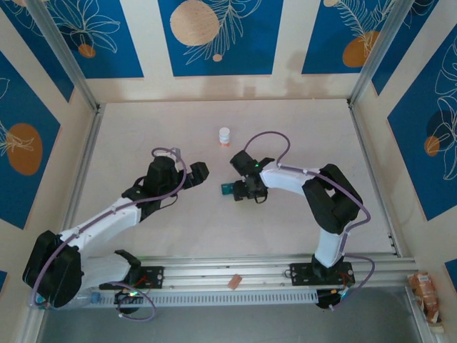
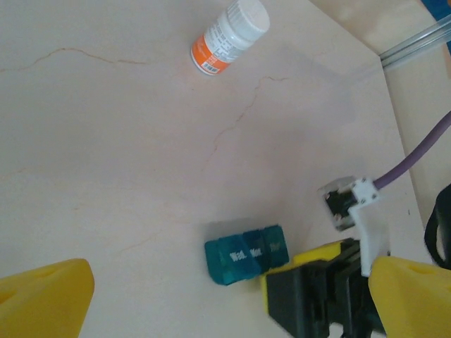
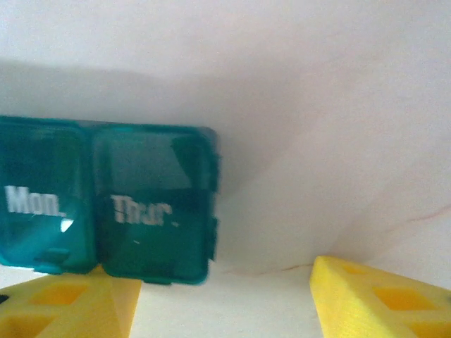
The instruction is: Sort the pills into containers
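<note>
Containers, translucent teal, white day labels

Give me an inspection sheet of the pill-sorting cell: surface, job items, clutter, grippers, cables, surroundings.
Surface: pale table, faint hairline marks, no spills seen.
Job's things: teal pill organizer, three joined compartments, flat mid-table, "Mon." and "Thur." readable on the lids. Loose pills: nothing seen.
Clutter: white bottle with orange band, apart from the organizer; small brown piece on the front rail.
Grippers: left gripper wide open, empty. Right gripper open at the organizer's "Thur." end, one finger by its edge; contact unclear.
Cables: purple cables looped along both arms, clear of the organizer and bottle.
Surroundings: blue patterned wall panels, aluminium frame rails.
</note>
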